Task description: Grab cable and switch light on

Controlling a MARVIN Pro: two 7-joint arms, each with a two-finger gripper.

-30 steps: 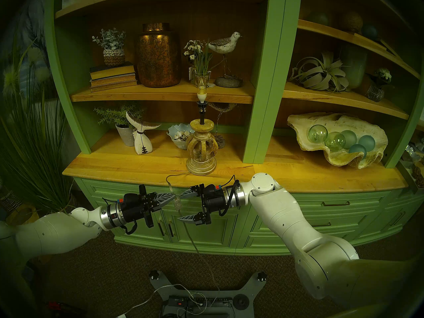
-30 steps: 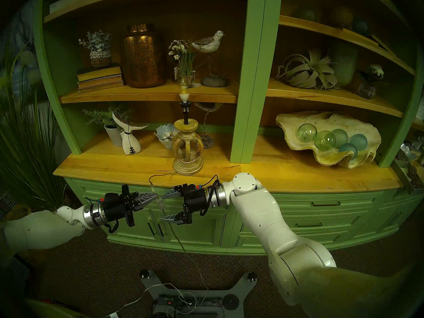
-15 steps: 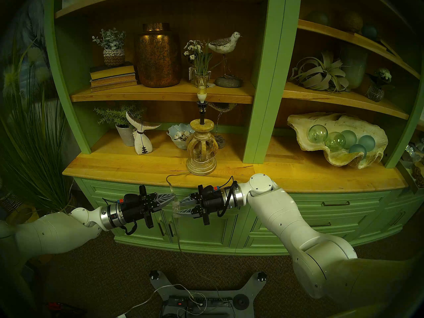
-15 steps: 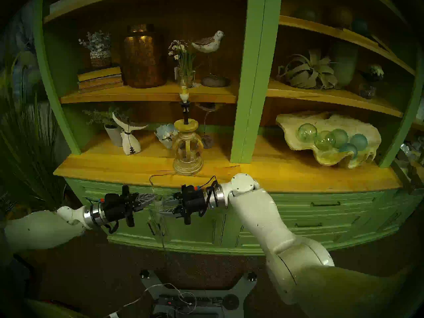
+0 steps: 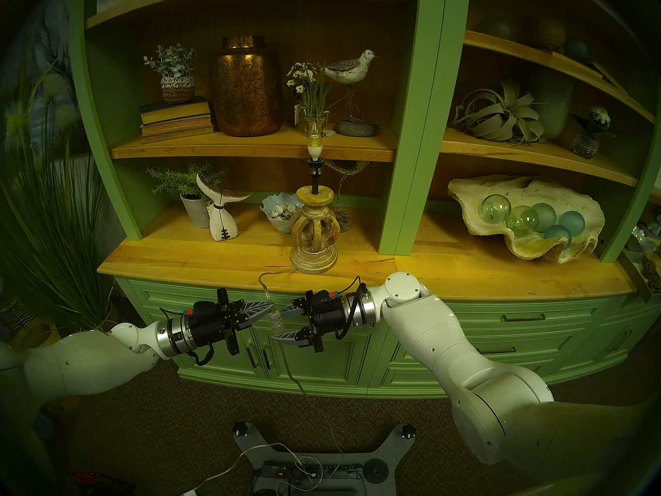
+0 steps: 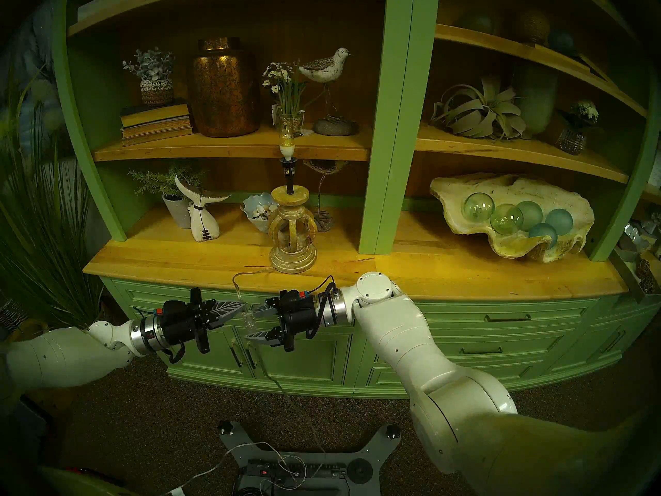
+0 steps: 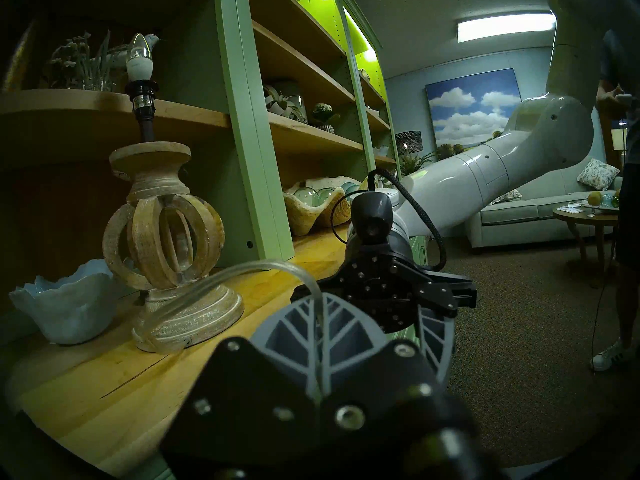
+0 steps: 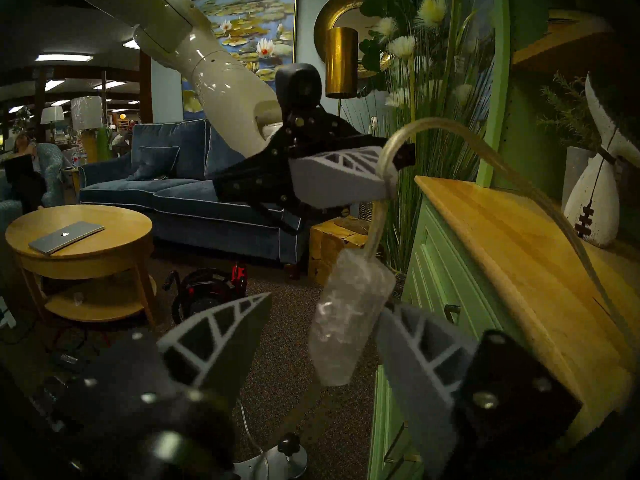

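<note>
cable clr/silvery | lamp base tan | jar copper-brn mottled | cabinet green

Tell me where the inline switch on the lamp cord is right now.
In the head view, the inline switch hangs in front of the green cabinet, just below the left pincer that clamps the cable, between the right pincer's open fingers.
</note>
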